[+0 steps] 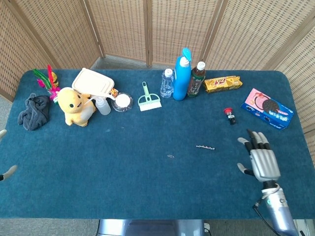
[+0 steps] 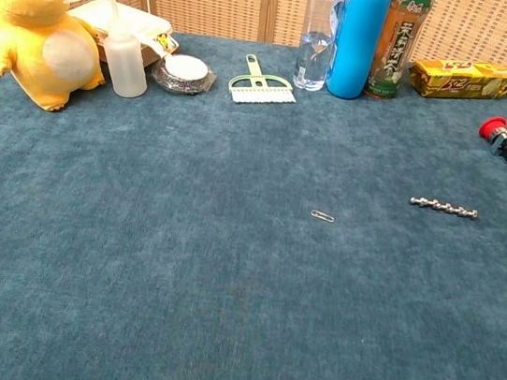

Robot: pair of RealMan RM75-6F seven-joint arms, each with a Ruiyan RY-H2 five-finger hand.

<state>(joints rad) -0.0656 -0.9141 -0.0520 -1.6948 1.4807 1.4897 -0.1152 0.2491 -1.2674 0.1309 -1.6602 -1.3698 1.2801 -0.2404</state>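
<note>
**Item: beaded metal strip** (image 1: 205, 147). It is lying flat on the blue-covered tabletop (image 1: 123, 182), right of centre, about midway between the far and near edges, with its length running roughly parallel to the near edge.

- **Handling (judged):** It is looking small, thin and light, and the metal is probably smooth and liable to slip. Whether it is one rigid piece or a jointed chain cannot be told. It is sitting very low on the soft cloth, so a fingertip pinch from above at its middle seems the soundest hold. Taken at one end, it may swing or droop.
- **Right hand** (image 1: 260, 160): It is hovering palm down near the right end of the near edge, fingers spread and pointing toward the far edge. It is holding nothing and touching nothing. The strip is lying to its left, apart from it.
- **Left hand** (image 1: 6, 171): Only slivers are showing at the left edge of the head view. How its fingers are lying cannot be told.
- **Near the strip:** A paper clip (image 1: 171, 156) is lying to its left, and a red-capped button (image 1: 229, 115) beyond it toward the far edge.
- **Right edge:** A blue cookie pack (image 1: 268, 108) is lying here.
- **Far edge:** A yellow snack pack (image 1: 223, 83), a tea bottle (image 1: 196, 78), a blue bottle (image 1: 181, 76), a water bottle (image 1: 167, 82) and a green brush (image 1: 147, 100) are lining it.
- **Far-left corner:** A yellow plush toy (image 1: 75, 105) is sitting towards it.
</note>
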